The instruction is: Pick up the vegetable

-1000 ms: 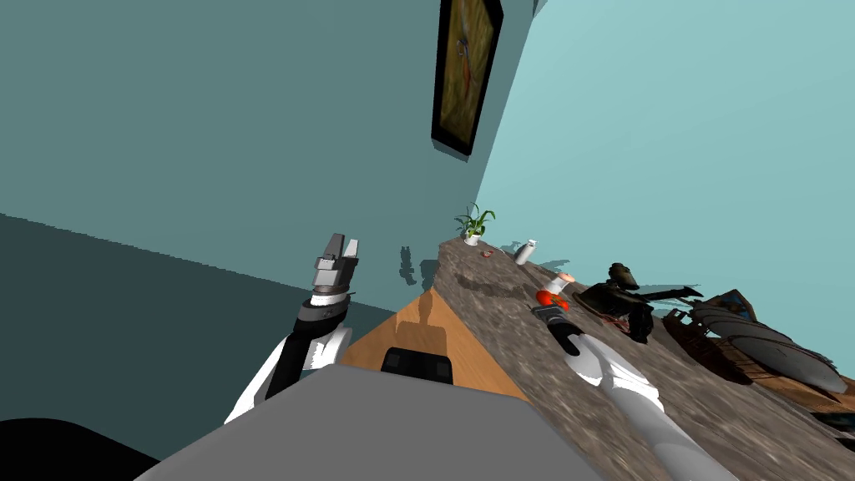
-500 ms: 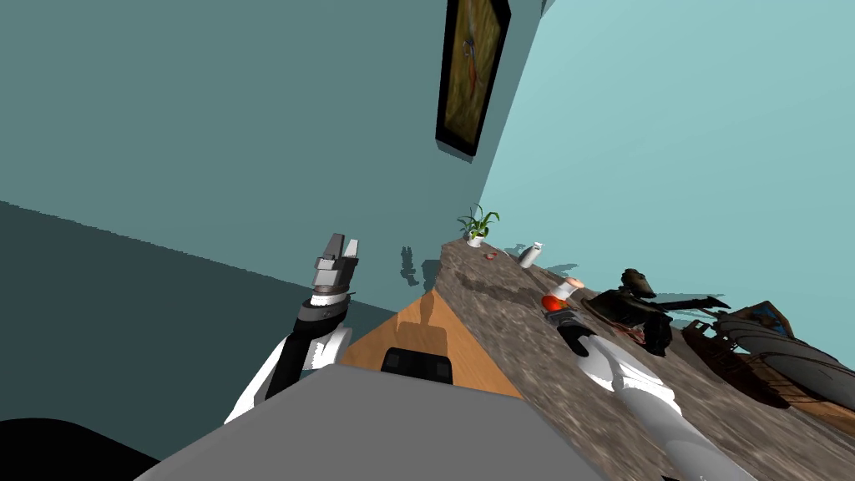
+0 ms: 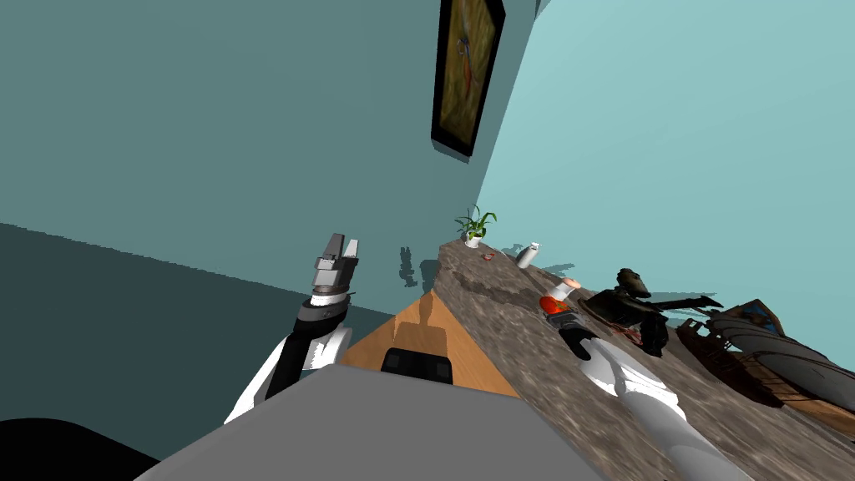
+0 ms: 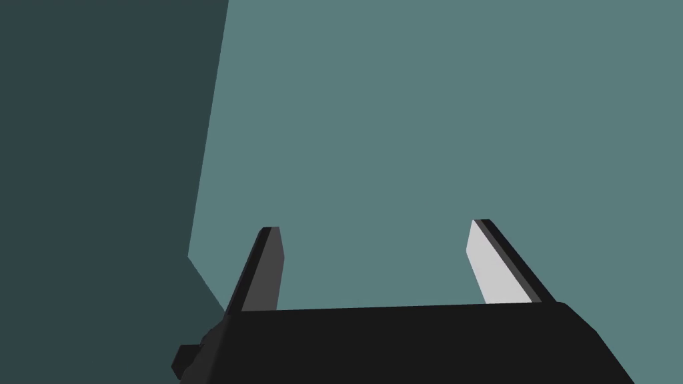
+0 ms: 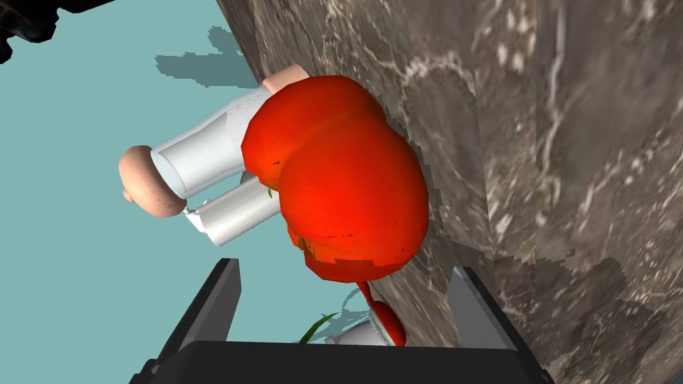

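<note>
You can't see all of the white bottle with a pink rounded cap (image 5: 200, 160): the glossy red tomato (image 5: 340, 193) covers its near side. Dark body of the right gripper (image 5: 345, 268) cuts off a small red piece (image 5: 390, 323). Head view: dark tangled object (image 3: 632, 306) at tomato's 3 o'clock, can't identify.

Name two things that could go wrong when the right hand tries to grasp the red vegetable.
1. The red vegetable is round, and only its near end lies between the fingers of the open right hand; closing now might squeeze it out along the counter.
2. The white jar stands close behind it; pushing further in might knock that over.
</note>
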Motion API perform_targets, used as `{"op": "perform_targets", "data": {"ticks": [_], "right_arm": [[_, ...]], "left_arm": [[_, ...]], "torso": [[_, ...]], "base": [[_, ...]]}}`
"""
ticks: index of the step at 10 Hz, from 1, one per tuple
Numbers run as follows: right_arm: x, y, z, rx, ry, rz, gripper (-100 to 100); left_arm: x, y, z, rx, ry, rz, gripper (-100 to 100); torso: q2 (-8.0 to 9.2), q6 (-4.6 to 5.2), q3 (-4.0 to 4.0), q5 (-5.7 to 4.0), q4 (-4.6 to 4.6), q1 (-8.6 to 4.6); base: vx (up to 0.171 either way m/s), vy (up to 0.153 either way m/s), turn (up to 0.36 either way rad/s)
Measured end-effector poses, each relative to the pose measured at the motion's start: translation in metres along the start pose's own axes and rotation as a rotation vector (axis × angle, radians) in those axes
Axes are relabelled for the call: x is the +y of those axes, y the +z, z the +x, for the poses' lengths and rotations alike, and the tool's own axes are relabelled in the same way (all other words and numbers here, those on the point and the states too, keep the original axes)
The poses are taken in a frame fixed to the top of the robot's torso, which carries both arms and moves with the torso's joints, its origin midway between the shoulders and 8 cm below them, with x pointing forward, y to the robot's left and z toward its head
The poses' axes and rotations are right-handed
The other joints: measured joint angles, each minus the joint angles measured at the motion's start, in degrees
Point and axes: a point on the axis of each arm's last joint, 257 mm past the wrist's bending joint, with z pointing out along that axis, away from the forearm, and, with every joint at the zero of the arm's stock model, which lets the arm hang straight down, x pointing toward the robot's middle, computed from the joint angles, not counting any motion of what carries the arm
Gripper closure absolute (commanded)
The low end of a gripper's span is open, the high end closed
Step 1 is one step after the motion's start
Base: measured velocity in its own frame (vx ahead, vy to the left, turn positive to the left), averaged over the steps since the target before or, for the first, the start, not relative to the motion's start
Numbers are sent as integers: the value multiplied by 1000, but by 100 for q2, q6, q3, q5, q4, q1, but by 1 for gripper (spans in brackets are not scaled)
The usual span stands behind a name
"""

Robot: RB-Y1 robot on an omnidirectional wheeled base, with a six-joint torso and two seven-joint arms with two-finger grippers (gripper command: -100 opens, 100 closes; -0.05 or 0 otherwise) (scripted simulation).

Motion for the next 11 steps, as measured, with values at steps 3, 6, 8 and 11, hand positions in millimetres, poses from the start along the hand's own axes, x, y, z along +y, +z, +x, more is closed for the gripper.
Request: {"op": "perform_targets", "data": {"ticks": [3, 6, 8, 11], "right_arm": [[13, -9, -9, -64, -14, -27, -100], [25, -25, -18, -133, -37, -60, -100], [31, -36, -21, -176, -56, -77, -100], [38, -48, -26, -219, -82, -102, -100]], "left_arm": [[0, 0, 0, 0, 0, 0, 0], [0, 0, 0, 0, 0, 0, 0], [0, 0, 0, 0, 0, 0, 0], [0, 0, 0, 0, 0, 0, 0]], "torso": [[-39, -7, -24, 1, -10, 7], [-37, -15, -24, 3, -10, 13], [-53, -6, -32, 2, -13, 6], [-25, -14, -18, -1, -8, -2]], "base": [[194, 13, -206], [201, 43, -222], [206, 32, -243], [154, 26, -175]]}}
